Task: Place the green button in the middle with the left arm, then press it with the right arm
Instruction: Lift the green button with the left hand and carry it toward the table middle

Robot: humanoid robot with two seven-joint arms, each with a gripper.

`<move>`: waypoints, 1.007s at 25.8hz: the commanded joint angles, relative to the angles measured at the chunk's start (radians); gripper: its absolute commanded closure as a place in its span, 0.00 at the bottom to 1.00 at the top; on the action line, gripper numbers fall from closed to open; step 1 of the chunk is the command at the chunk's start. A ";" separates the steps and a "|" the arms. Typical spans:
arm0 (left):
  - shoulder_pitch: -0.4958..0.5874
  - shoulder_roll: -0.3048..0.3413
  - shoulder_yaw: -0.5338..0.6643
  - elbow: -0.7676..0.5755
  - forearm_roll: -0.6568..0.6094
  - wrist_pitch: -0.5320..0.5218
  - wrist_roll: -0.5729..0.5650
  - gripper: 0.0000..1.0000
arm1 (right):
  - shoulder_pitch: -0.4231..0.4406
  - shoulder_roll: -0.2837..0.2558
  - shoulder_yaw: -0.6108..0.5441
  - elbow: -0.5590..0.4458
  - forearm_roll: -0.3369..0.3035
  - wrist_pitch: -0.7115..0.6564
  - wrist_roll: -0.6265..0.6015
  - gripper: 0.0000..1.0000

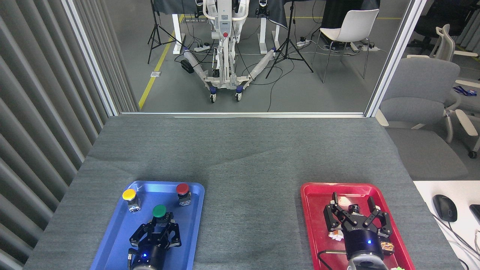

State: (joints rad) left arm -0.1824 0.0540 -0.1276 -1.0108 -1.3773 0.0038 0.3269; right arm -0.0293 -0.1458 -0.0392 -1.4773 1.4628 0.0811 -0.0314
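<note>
Left claw point(160, 224) grips one green button point(159, 211); three buttons total.

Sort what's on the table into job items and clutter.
Job:
- green-capped push-button on a silver base
- left gripper, shut on it
- right gripper, open
- grey cloth table middle

Clutter:
- yellow-capped button
- red-capped button
- blue tray
- red tray
</note>
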 commanded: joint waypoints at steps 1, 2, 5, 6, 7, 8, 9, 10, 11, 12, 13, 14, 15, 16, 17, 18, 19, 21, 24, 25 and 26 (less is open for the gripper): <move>0.058 0.017 -0.003 -0.183 0.003 -0.114 0.017 1.00 | 0.000 -0.005 0.025 0.002 0.001 0.000 -0.007 0.00; 0.064 0.017 -0.003 -0.229 0.004 -0.137 0.015 1.00 | 0.000 -0.005 0.025 0.003 -0.001 0.000 -0.007 0.00; 0.035 0.007 -0.101 -0.255 -0.009 -0.223 0.014 1.00 | -0.001 0.003 0.024 0.003 0.001 0.005 -0.010 0.00; 0.006 0.012 -0.155 -0.241 -0.022 -0.232 0.014 1.00 | -0.001 0.006 0.024 0.003 0.001 0.005 -0.013 0.00; -0.017 0.010 -0.210 -0.216 -0.043 -0.232 0.007 1.00 | -0.001 0.009 0.022 0.003 0.001 0.008 -0.013 0.00; -0.040 0.006 -0.264 -0.180 -0.071 -0.232 0.006 1.00 | -0.001 0.011 0.022 0.003 0.002 0.008 -0.015 0.00; -0.066 -0.005 -0.311 -0.135 -0.098 -0.231 0.004 1.00 | -0.001 0.012 0.021 0.002 0.002 0.009 -0.015 0.00; -0.097 -0.026 -0.348 -0.092 -0.114 -0.229 0.003 1.00 | -0.003 0.018 0.021 0.003 0.002 0.009 -0.016 0.00; -0.118 -0.052 -0.371 -0.045 -0.120 -0.228 0.003 1.00 | -0.003 0.020 0.021 0.003 0.002 0.013 -0.016 0.00; -0.135 -0.085 -0.382 0.011 -0.123 -0.228 0.004 1.00 | -0.001 0.020 0.021 0.003 0.002 0.013 -0.018 0.00; -0.154 -0.112 -0.383 0.064 -0.132 -0.226 0.006 1.00 | -0.001 0.020 0.021 0.006 -0.001 0.011 -0.019 0.00; -0.172 -0.138 -0.383 0.110 -0.144 -0.226 0.006 1.00 | -0.001 0.020 0.021 0.006 -0.002 0.008 -0.019 0.00; -0.184 -0.158 -0.383 0.146 -0.149 -0.226 0.004 1.00 | -0.003 0.020 0.021 0.003 -0.002 0.006 -0.021 0.00; -0.193 -0.171 -0.383 0.170 -0.149 -0.226 0.003 1.00 | -0.003 0.020 0.021 0.003 -0.004 0.006 -0.019 0.00; -0.204 -0.178 -0.383 0.193 -0.149 -0.226 0.003 1.00 | -0.003 0.020 0.022 0.002 -0.004 0.008 -0.019 0.00; -0.212 -0.181 -0.385 0.210 -0.149 -0.226 0.003 1.00 | -0.003 0.022 0.022 0.002 -0.002 0.009 -0.019 0.00; -0.215 -0.181 -0.385 0.222 -0.149 -0.226 0.004 1.00 | -0.003 0.026 0.024 0.002 -0.002 0.011 -0.019 0.00; -0.215 -0.181 -0.385 0.239 -0.150 -0.223 0.007 1.00 | -0.006 0.029 0.022 0.006 -0.002 0.009 -0.021 0.00; -0.216 -0.180 -0.385 0.273 -0.150 -0.194 0.011 1.00 | -0.031 0.031 0.035 0.000 -0.002 0.009 -0.019 0.00; -0.216 -0.180 -0.385 0.282 -0.150 -0.191 0.011 1.00 | -0.032 0.031 0.042 -0.001 -0.001 0.011 -0.019 0.00; -0.216 -0.180 -0.385 0.290 -0.150 -0.191 0.012 0.99 | -0.032 0.031 0.050 -0.005 0.004 0.014 -0.019 0.00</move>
State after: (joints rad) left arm -0.3975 -0.1246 -0.5118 -0.7509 -1.5274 -0.1967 0.3353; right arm -0.0527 -0.1164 -0.0056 -1.4765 1.4608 0.0904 -0.0519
